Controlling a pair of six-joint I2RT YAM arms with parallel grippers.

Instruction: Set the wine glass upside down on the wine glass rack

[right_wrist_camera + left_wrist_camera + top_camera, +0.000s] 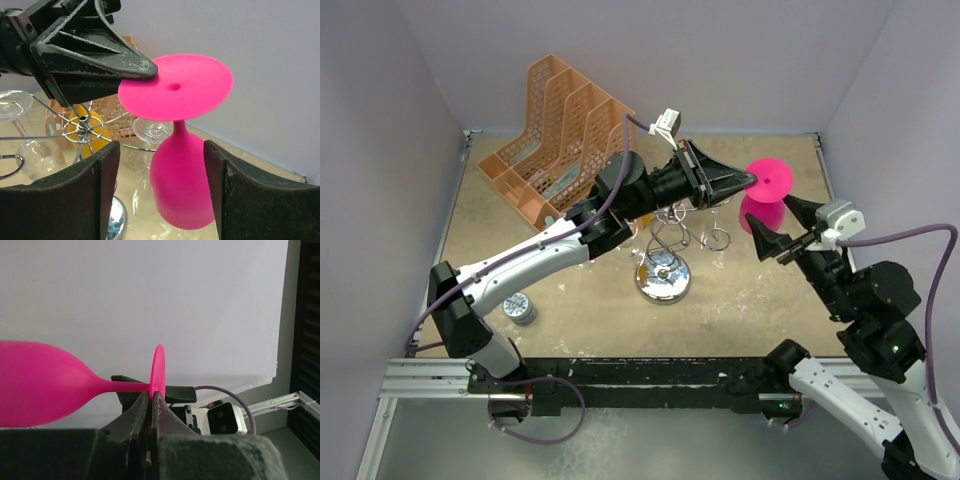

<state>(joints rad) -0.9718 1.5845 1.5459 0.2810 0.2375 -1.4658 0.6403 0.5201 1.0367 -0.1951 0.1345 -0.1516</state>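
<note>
The pink wine glass (767, 190) hangs upside down, foot disc up and bowl (182, 185) down, to the right of the wine glass rack (663, 278). My left gripper (752, 180) is shut on the rim of the foot disc (159, 367); its jaws pinch the disc edge. My right gripper (161, 147) is open, one finger on each side of the bowl with a gap on the left side only. The rack's hub (82, 127) and wire arms show in the right wrist view, left of the glass.
Clear glasses (152, 131) and a yellow one (95, 131) hang on the rack. An orange mesh file organiser (555, 135) stands at the back left. A small round tin (520, 308) lies near the left arm. Walls close in on three sides.
</note>
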